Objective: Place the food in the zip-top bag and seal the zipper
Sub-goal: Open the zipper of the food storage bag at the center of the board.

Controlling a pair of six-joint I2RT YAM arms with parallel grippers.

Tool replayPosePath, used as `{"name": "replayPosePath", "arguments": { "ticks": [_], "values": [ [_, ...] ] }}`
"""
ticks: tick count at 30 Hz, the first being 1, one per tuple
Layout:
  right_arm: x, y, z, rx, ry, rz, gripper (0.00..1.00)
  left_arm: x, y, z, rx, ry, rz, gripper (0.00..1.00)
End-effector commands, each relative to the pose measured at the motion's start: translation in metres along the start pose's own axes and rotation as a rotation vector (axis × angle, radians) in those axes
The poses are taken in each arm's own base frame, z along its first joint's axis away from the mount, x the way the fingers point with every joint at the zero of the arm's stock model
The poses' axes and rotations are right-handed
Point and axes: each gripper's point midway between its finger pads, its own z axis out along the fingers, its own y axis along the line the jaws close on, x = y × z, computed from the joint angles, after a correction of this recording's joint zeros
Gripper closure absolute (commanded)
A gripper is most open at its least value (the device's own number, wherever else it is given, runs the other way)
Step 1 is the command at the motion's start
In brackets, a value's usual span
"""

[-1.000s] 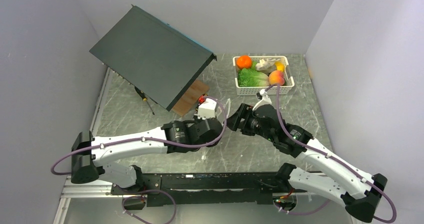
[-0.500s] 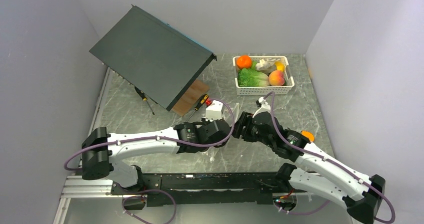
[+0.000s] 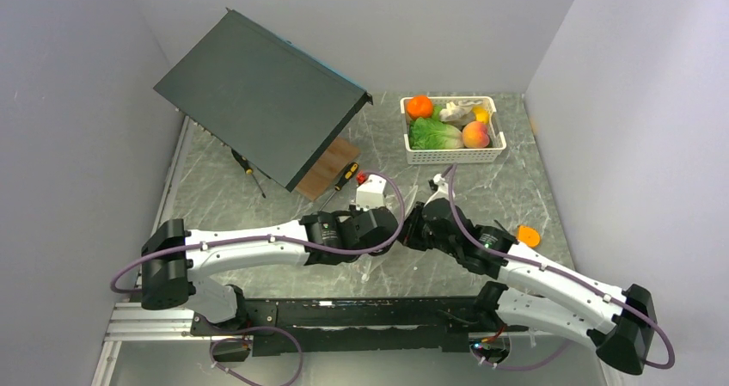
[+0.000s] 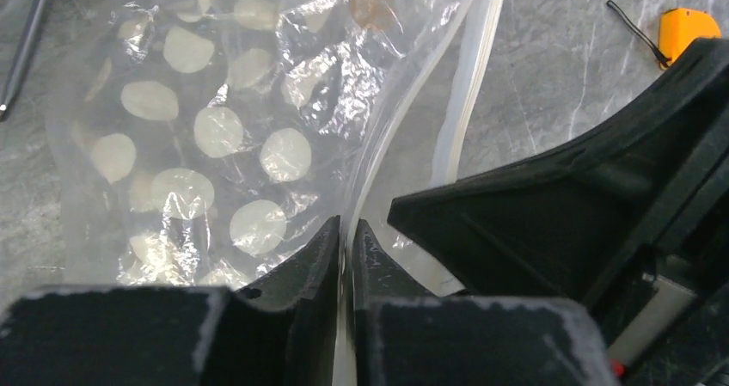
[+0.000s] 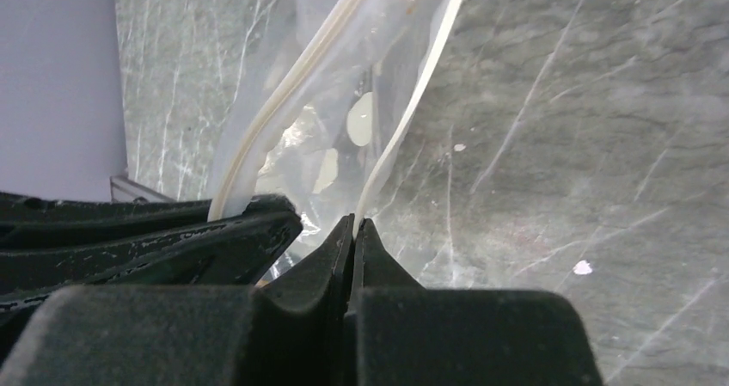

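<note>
Left wrist view: your left gripper [image 4: 346, 242] is clamped on one lip of the bag [image 4: 215, 137], film spreading ahead of its tips — the right gripper [image 5: 353, 235] pinches the opposite zipper [image 4: 469, 85] strip. Likely thin, slippery, floppy — grip the stiffer strips.

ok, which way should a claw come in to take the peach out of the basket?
Probably straight down from above, closing across the widest round part of the peach. It sits in the near right corner of the basket, with walls close on two sides and the lettuce against its left, so a side approach looks blocked. Only its top is bare.
</note>
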Motion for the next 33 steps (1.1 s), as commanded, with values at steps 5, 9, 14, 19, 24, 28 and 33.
{"name": "replayPosePath", "arguments": {
  "ticks": [5, 9, 14, 19, 24, 28, 33],
  "values": [
    [-0.001, 0.039, -0.013, -0.087, 0.033, 0.005, 1.00, -0.028, 0.011, -0.015, -0.089, -0.089, 0.110, 0.67],
    [-0.005, 0.046, -0.016, -0.079, 0.046, -0.031, 1.00, -0.032, 0.012, -0.019, -0.103, -0.101, 0.158, 0.61],
    [-0.001, 0.056, -0.019, -0.118, 0.080, -0.052, 1.00, -0.032, 0.009, -0.022, -0.077, -0.095, 0.184, 0.73],
    [-0.002, 0.049, -0.016, -0.086, 0.090, -0.190, 1.00, -0.033, 0.022, -0.040, -0.074, -0.076, 0.224, 1.00],
    [0.021, 0.033, -0.002, -0.067, 0.221, -0.424, 1.00, -0.039, 0.052, -0.079, -0.076, -0.046, 0.230, 1.00],
    [0.028, 0.038, 0.000, -0.102, 0.262, -0.468, 1.00, -0.030, 0.062, -0.092, -0.047, 0.011, 0.233, 1.00],
    [0.024, 0.060, 0.001, -0.161, 0.271, -0.468, 1.00, -0.013, 0.060, -0.081, -0.037, 0.031, 0.140, 1.00]
  ]
}}
